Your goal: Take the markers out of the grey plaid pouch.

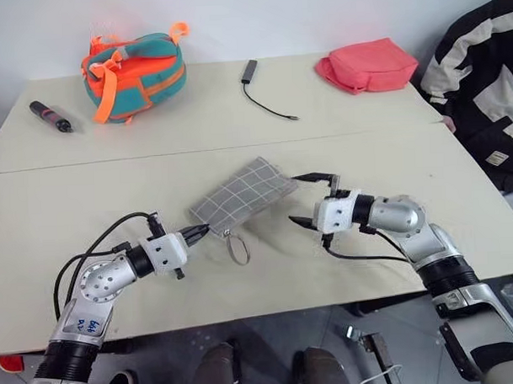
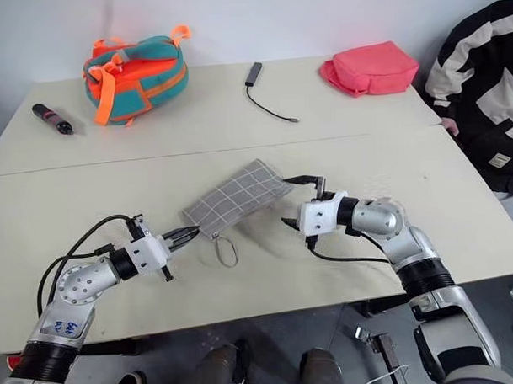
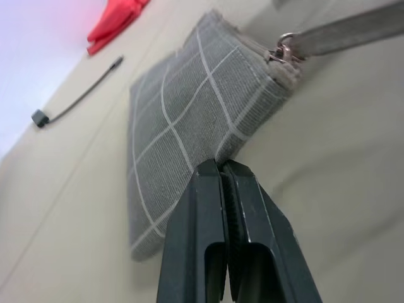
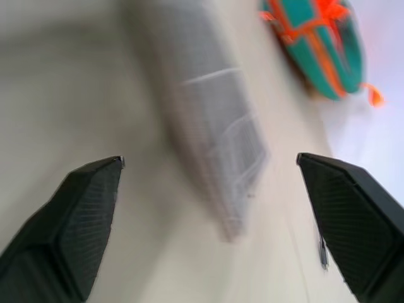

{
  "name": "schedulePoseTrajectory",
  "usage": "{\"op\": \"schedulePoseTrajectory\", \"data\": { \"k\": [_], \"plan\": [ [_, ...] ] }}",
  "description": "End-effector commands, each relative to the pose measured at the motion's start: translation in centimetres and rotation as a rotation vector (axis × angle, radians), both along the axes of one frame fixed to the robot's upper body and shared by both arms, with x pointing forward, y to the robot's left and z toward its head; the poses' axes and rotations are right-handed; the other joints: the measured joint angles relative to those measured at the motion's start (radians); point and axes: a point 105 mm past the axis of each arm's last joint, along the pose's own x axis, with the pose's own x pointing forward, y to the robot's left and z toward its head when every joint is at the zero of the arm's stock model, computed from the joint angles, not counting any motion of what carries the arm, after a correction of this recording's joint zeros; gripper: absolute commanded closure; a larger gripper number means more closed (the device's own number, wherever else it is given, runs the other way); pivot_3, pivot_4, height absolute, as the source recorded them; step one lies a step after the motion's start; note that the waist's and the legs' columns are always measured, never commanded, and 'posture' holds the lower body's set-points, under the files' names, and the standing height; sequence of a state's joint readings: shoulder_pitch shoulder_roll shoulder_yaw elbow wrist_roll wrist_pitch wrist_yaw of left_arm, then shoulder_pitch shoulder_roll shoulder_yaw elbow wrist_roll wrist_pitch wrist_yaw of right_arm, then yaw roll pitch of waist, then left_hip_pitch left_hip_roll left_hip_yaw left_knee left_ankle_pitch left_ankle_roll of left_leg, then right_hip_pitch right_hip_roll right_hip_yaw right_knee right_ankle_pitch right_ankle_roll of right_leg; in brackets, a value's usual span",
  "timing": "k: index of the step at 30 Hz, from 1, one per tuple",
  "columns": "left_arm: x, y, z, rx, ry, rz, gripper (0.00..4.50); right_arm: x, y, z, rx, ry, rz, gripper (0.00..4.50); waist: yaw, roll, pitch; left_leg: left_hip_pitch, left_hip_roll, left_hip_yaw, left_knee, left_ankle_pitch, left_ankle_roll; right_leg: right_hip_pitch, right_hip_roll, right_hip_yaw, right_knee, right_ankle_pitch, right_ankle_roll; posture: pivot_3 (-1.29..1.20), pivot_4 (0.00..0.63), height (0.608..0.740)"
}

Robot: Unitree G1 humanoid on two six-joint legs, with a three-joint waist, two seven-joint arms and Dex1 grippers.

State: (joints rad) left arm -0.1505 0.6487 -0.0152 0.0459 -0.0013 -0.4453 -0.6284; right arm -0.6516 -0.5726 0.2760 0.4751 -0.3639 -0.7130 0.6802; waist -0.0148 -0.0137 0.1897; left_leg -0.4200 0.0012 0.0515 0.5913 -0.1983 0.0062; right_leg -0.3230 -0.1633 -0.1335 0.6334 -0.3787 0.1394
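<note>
Grey plaid pouch [image 1: 242, 195] held up off worktop [image 1: 113, 188]; left hand [image 1: 199, 233] pinching corner, right hand [image 1: 311, 199] gaping beside opposite end; advise steadying corner, finding zip.

Grey plaid pouch [image 1: 242, 195]: woven matt cloth w/ metal ring; table [image 1: 153, 128] smooth matt.

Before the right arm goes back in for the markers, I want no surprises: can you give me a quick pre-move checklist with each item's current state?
1. Left gripper clamped on a corner of the grey plaid pouch: ok.
2. Right gripper open and holding nothing: ok.
3. Pouch lying flat on the table: not ok.
4. Pouch mouth open enough to reach in: cannot tell.
5. Markers visible: not ok.
6. Loop strap away from the right gripper's side: ok.
</note>
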Motion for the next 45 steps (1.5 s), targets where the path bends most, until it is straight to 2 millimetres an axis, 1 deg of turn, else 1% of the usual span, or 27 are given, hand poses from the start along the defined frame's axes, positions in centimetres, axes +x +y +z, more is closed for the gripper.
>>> {"op": "schedulePoseTrajectory", "data": {
  "k": [1, 2, 4, 7, 10, 12, 13, 15, 16, 21, 22, 25, 27, 28, 29, 32, 35, 38, 41, 43, 45],
  "plan": [
    [-0.6, -0.1, 1.1, -0.006, -0.039, -0.024, 4.5, 0.9, 0.7, 1.9, 0.005, -0.155, 0.002, 0.04, 0.0, 0.0, 0.0, 0.0, 0.0, 0.0, 0.0, 0.0, 0.0, 0.0, 0.0, 0.0, 0.0, 0.0, 0.0, 0.0, 0.15, 0.74],
    [-0.7, -0.1, 1.2, -0.003, -0.04, -0.026, 4.5, 1.1, 0.8, 2.0, -0.005, -0.174, -0.001, 0.04, 0.0, 0.0, 0.0, 0.0, 0.0, 0.0, 0.0, 0.0, 0.0, 0.0, 0.0, 0.0, -0.001, 0.0, 0.0, 0.0, 0.15, 0.74],
    [-0.9, -0.1, 1.3, -0.013, -0.039, -0.028, 4.5, 1.1, 1.1, 1.4, -0.054, -0.204, 0.021, 0.04, 0.0, 0.0, 0.0, 0.0, 0.0, 0.0, 0.001, 0.0, 0.0, 0.0, 0.0, 0.0, -0.001, 0.0, 0.0, 0.0, 0.15, 0.74],
    [-1.1, 0.0, 1.2, -0.012, -0.034, -0.031, 4.5, 1.7, 1.4, 1.4, -0.049, -0.244, 0.009, 0.04, 0.004, 0.0, 0.0, 0.0, 0.0, -0.001, 0.001, 0.0, 0.0, 0.001, 0.0, 0.0, -0.001, 0.0, 0.0, 0.0, 0.15, 0.74],
    [-1.3, -0.1, 1.2, -0.015, -0.033, -0.029, 4.5, 2.2, 1.9, 1.1, -0.051, -0.244, 0.005, 0.04, 0.005, 0.0, 0.0, 0.0, 0.0, -0.001, 0.001, 0.0, 0.0, 0.001, 0.0, 0.0, -0.001, 0.0, 0.0, 0.0, 0.15, 0.74],
    [-1.3, -0.1, 1.2, -0.022, -0.037, -0.028, 4.5, 2.5, 2.1, 0.3, -0.091, -0.241, 0.006, 0.04, 0.003, 0.0, 0.0, 0.0, 0.0, 0.0, 0.001, 0.0, 0.0, 0.001, 0.0, 0.0, -0.001, 0.0, 0.0, 0.0, 0.15, 0.74],
    [-1.4, -0.2, 1.2, -0.023, -0.039, -0.03, 4.5, 2.7, 2.3, 0.2, -0.073, -0.221, -0.005, 0.04, 0.002, 0.0, 0.0, 0.0, 0.0, 0.0, 0.001, 0.0, 0.0, 0.001, 0.0, 0.0, -0.001, 0.0, 0.0, 0.0, 0.15, 0.74],
    [-1.5, -0.1, 1.2, -0.017, -0.039, -0.031, 4.5, 2.8, 2.7, 0.4, -0.048, -0.213, 0.0, 0.4, 0.001, 0.0, 0.0, 0.0, 0.0, -0.001, 0.001, 0.0, 0.0, 0.001, 0.0, 0.0, -0.001, 0.0, 0.0, 0.0, 0.15, 0.74],
    [-1.6, -0.1, 1.1, -0.012, -0.041, -0.031, 4.5, 2.8, 2.9, 0.7, -0.033, -0.22, 0.005, 0.51, -0.001, 0.0, 0.0, 0.0, 0.0, -0.001, 0.001, 0.0, 0.0, 0.001, 0.0, 0.0, -0.001, 0.0, 0.0, 0.0, 0.15, 0.74],
    [-1.6, -0.2, 1.1, -0.029, -0.034, -0.026, 4.5, 2.6, 3.1, 1.0, -0.022, -0.219, 0.02, 2.15, -0.001, 0.0, 0.0, 0.0, 0.0, -0.001, 0.001, 0.0, 0.0, 0.001, 0.0, 0.0, -0.001, 0.0, 0.0, 0.0, 0.15, 0.74],
    [-1.6, -0.2, 1.1, -0.04, -0.029, -0.025, 4.5, 2.6, 3.1, 1.1, -0.019, -0.218, 0.021, 2.55, -0.001, 0.0, 0.0, 0.0, 0.0, -0.001, 0.001, 0.0, 0.0, 0.001, 0.0, 0.0, -0.001, 0.0, 0.0, 0.0, 0.15, 0.74],
    [-1.6, -0.2, 1.1, -0.052, -0.014, -0.023, 4.5, 2.5, 3.1, 1.1, -0.015, -0.213, 0.019, 3.58, -0.002, 0.0, 0.0, 0.0, 0.0, -0.001, 0.001, 0.0, 0.0, 0.001, 0.0, 0.0, -0.001, 0.0, 0.0, 0.0, 0.15, 0.74],
    [-1.5, -0.2, 1.3, -0.094, 0.015, -0.024, 4.06, 2.6, 3.0, 1.2, -0.006, -0.208, 0.012, 4.28, -0.002, 0.0, 0.0, 0.0, 0.0, -0.001, 0.001, 0.0, 0.0, 0.001, 0.0, 0.0, 0.0, 0.0, 0.0, 0.0, 0.15, 0.74],
    [-1.4, -0.2, 1.5, -0.097, 0.01, -0.02, 3.75, 2.5, 3.0, 1.2, -0.003, -0.206, 0.012, 4.5, -0.002, 0.0, 0.0, 0.0, 0.0, -0.001, 0.001, 0.0, 0.0, 0.001, 0.0, 0.0, -0.001, 0.0, 0.0, 0.0, 0.15, 0.74],
    [-1.4, -0.2, 1.6, -0.097, 0.006, -0.018, 3.59, 2.5, 2.9, 1.2, -0.002, -0.205, 0.012, 4.5, -0.002, 0.0, 0.0, 0.0, 0.0, -0.001, 0.001, 0.0, 0.0, 0.001, 0.0, 0.0, -0.001, 0.0, 0.0, 0.0, 0.15, 0.74],
    [-1.3, -0.2, 1.7, -0.058, -0.023, -0.013, 2.78, 2.5, 2.9, 1.4, 0.014, -0.197, 0.002, 4.5, -0.002, 0.0, 0.0, 0.0, 0.0, -0.001, 0.001, 0.0, 0.0, 0.001, 0.0, 0.0, 0.0, 0.0, 0.0, 0.0, 0.15, 0.74],
    [-1.3, -0.4, 1.7, -0.062, -0.02, -0.026, 2.78, 2.5, 3.0, 1.5, 0.018, -0.197, 0.003, 4.5, -0.002, 0.0, 0.0, 0.0, 0.0, -0.001, 0.001, 0.0, 0.0, 0.001, 0.0, 0.0, -0.001, 0.0, 0.0, 0.0, 0.15, 0.74],
    [-1.5, -0.8, 1.2, -0.033, -0.02, -0.042, 2.78, 2.7, 3.2, 2.2, 0.059, -0.186, -0.008, 4.5, -0.002, 0.0, 0.0, 0.0, 0.0, -0.001, 0.001, 0.0, 0.0, 0.001, 0.0, 0.0, 0.0, 0.0, 0.0, 0.0, 0.15, 0.74],
    [-3.0, -1.4, 0.2, 0.021, 0.019, -0.126, 2.78, 2.9, 3.1, 2.5, 0.087, -0.173, -0.024, 4.5, -0.004, 0.0, 0.0, 0.0, 0.0, -0.001, 0.001, 0.0, 0.0, 0.001, 0.0, 0.0, -0.001, 0.0, 0.0, 0.0, 0.15, 0.74],
    [-2.9, -0.4, 0.2, 0.039, 0.01, -0.094, 2.78, 2.9, 3.0, 2.5, 0.087, -0.167, -0.03, 4.5, -0.006, 0.0, 0.0, 0.0, 0.0, -0.001, 0.001, 0.0, 0.0, 0.001, 0.0, 0.001, -0.001, 0.0, 0.0, 0.0, 0.15, 0.74],
    [-2.5, 0.3, 0.7, 0.031, -0.013, -0.068, 2.78, 2.9, 2.9, 2.4, 0.093, -0.151, -0.035, 4.5, -0.007, 0.0, 0.0, 0.0, 0.0, -0.001, 0.001, 0.0, 0.0, 0.001, 0.0, 0.0, -0.001, 0.0, 0.0, 0.0, 0.15, 0.74]
  ]
}}
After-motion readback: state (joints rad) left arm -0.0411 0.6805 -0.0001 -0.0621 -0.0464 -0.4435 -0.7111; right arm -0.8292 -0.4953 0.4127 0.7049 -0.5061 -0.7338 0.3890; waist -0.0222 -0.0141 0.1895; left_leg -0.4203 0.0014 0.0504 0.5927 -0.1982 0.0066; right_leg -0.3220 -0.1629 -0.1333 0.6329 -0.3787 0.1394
